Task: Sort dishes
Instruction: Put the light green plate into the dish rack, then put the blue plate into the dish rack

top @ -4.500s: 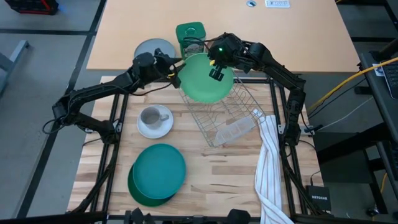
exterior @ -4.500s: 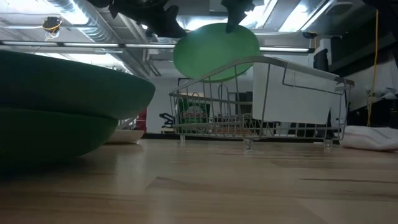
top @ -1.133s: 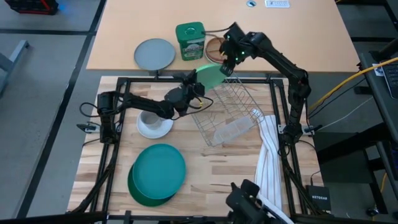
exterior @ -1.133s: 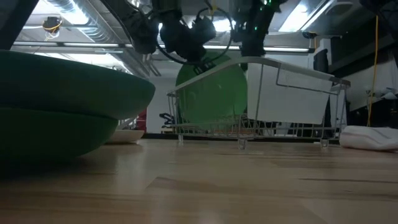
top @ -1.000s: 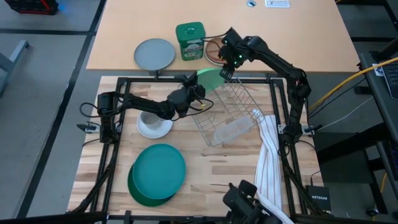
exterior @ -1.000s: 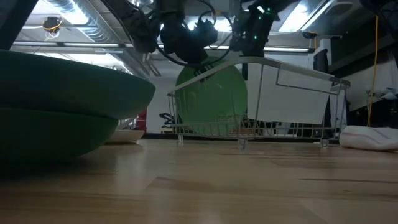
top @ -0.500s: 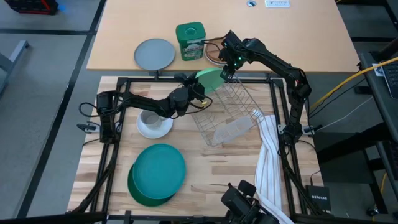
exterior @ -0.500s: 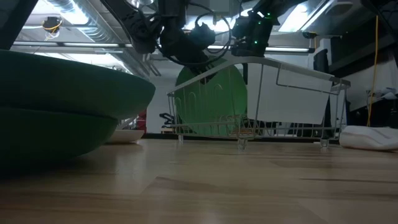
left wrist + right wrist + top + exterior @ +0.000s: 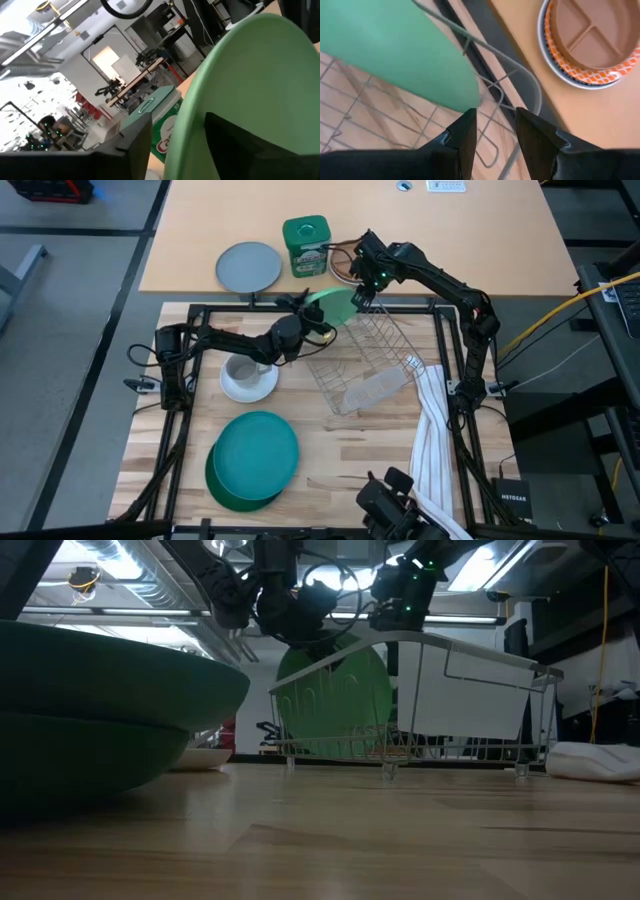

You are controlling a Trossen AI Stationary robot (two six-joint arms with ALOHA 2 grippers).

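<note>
Since the earlier frames the light green plate (image 9: 333, 305) has gone from being carried above the wire dish rack (image 9: 365, 360) to standing on edge in the rack's far end. In the last second the left gripper (image 9: 300, 313) has let its fingers spread, so the plate looks released on that side. My reading: one plate is racked, while the teal plate (image 9: 256, 450), the dark green plate (image 9: 222, 485) under it, and the grey mug (image 9: 243, 368) on its white saucer (image 9: 252, 387) still wait on the table.

High view: left arm reaches across from its side, gripper at the plate's near rim. Right gripper (image 9: 362, 292) sits at the plate's other edge, above the rack's back corner.

Low view: plate (image 9: 334, 700) stands nearly upright inside the rack (image 9: 420, 705); both grippers hang just above its top edge.

Left wrist view: plate (image 9: 240, 95) fills the gap between the parted fingers (image 9: 137, 147), rim between them without visible clamping.

Right wrist view: fingers (image 9: 462, 137) apart, plate edge (image 9: 400, 50) just ahead of the tips, not gripped. Brown orange-rimmed plate (image 9: 592, 40) lies beyond.
</note>
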